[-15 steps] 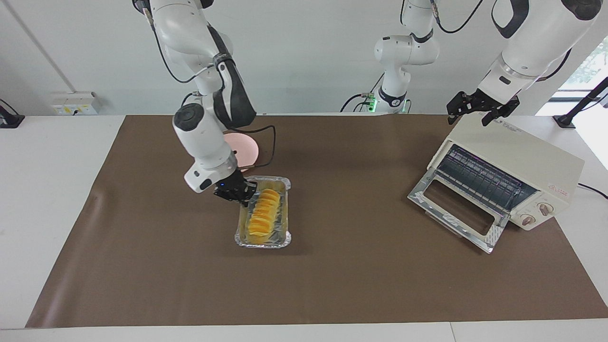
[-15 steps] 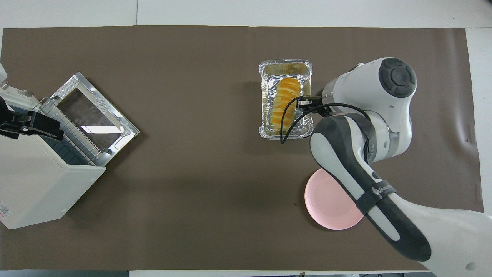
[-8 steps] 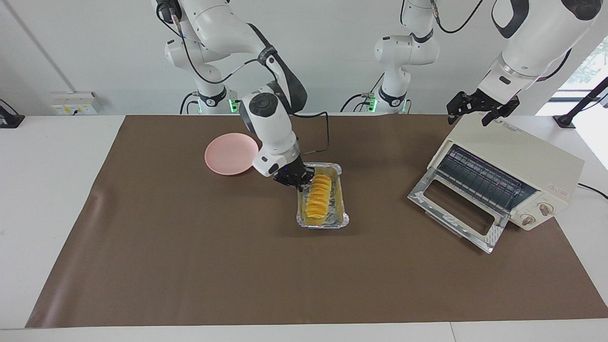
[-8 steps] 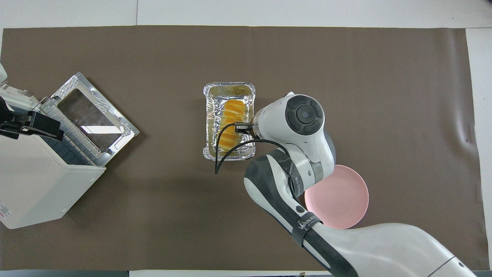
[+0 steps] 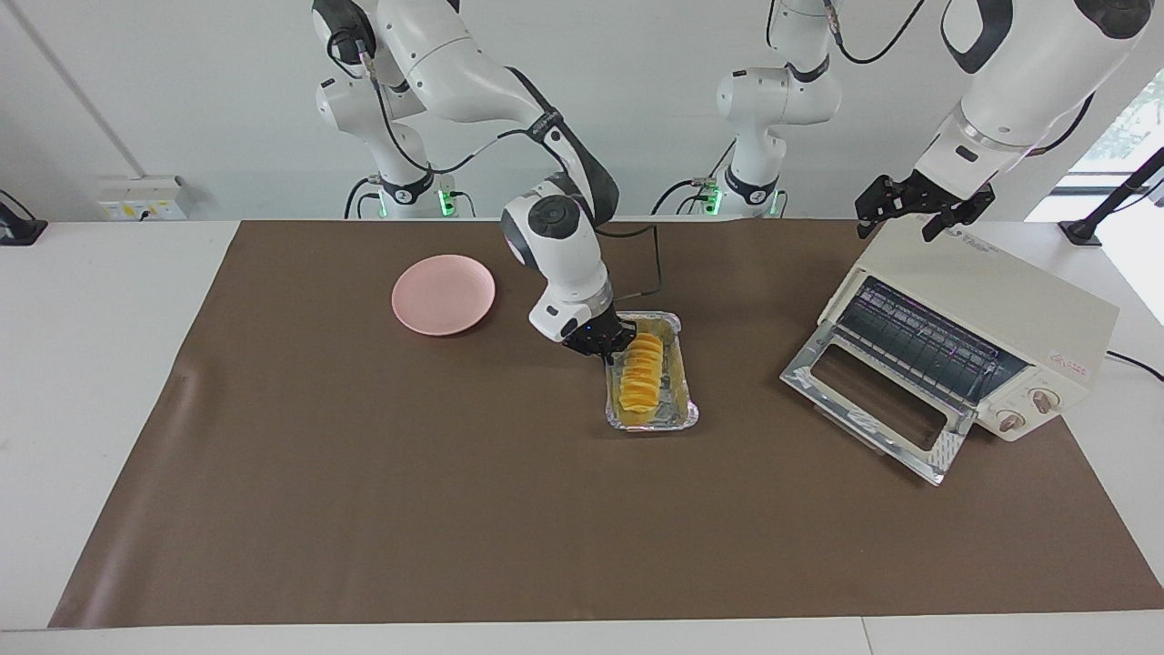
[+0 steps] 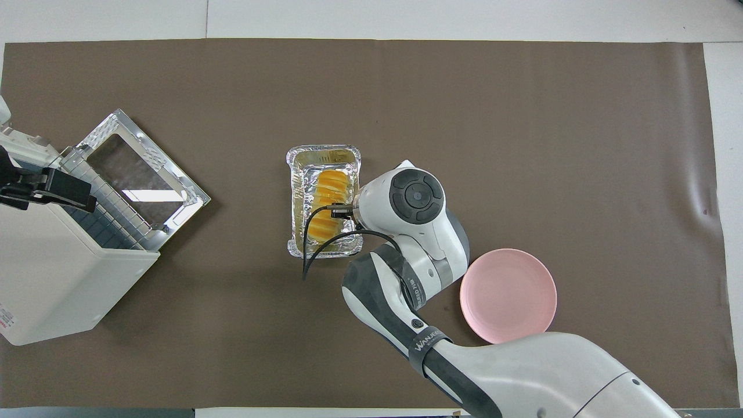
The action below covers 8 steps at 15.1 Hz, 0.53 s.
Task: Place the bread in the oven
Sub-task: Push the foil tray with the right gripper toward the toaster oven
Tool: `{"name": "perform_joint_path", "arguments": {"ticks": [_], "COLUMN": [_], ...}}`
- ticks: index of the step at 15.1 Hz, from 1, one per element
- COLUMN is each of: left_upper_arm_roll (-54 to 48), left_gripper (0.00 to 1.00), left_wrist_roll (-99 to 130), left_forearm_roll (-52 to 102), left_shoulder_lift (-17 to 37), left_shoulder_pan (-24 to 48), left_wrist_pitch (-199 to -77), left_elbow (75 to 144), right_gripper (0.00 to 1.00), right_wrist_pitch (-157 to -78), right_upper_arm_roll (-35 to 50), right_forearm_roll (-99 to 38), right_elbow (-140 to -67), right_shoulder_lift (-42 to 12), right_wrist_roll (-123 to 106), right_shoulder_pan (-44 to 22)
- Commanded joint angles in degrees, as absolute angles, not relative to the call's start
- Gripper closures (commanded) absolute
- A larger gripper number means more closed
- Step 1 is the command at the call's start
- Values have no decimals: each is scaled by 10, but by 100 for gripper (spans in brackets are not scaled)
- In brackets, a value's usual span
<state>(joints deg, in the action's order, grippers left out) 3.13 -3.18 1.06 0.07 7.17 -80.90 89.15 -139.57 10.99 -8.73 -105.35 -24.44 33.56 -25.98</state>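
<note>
The bread (image 5: 640, 373) (image 6: 329, 196), a ridged yellow-orange loaf, lies in a silver foil tray (image 5: 680, 416) (image 6: 295, 191) on the brown mat. My right gripper (image 5: 607, 344) is shut on the tray's long rim, on the side toward the right arm's end; in the overhead view its wrist hides the fingers. The cream-white oven (image 5: 987, 296) (image 6: 52, 278) stands at the left arm's end with its glass door (image 5: 873, 400) (image 6: 145, 168) dropped open and the wire rack showing. My left gripper (image 5: 918, 214) (image 6: 64, 188) hangs open over the oven's top.
A pink plate (image 5: 443, 293) (image 6: 508, 295) sits on the mat toward the right arm's end, nearer to the robots than the tray. The brown mat (image 5: 364, 509) covers most of the white table. A cable loops from the right wrist over the tray.
The right gripper has carried the foil tray with the bread across the mat toward the oven, uncovering the pink plate. The left arm has stayed still.
</note>
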Motion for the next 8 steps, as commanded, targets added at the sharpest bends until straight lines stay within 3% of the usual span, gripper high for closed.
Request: {"name": "perform_joint_path", "arguments": {"ticks": [1,8], "left_upper_arm_roll": [29,28], "left_gripper": [0,0], "left_wrist_roll": [-33,-33], "left_forearm_roll": [18,18], "left_shoulder_lift": [-16,-16], "left_shoulder_pan": [66,66], "left_wrist_pitch": [-809,-809], "left_elbow": [909,909], "right_gripper": [2,1], "right_wrist_pitch": [-1378,-1252], "right_upper_arm_roll": [109,105], "right_forearm_roll": [-93,-84], "right_elbow": [-1054,-1051], "right_shoulder_lift": [-236,-138], "right_wrist_roll": [353,281], "right_shoulder_pan": [-258,-163]}}
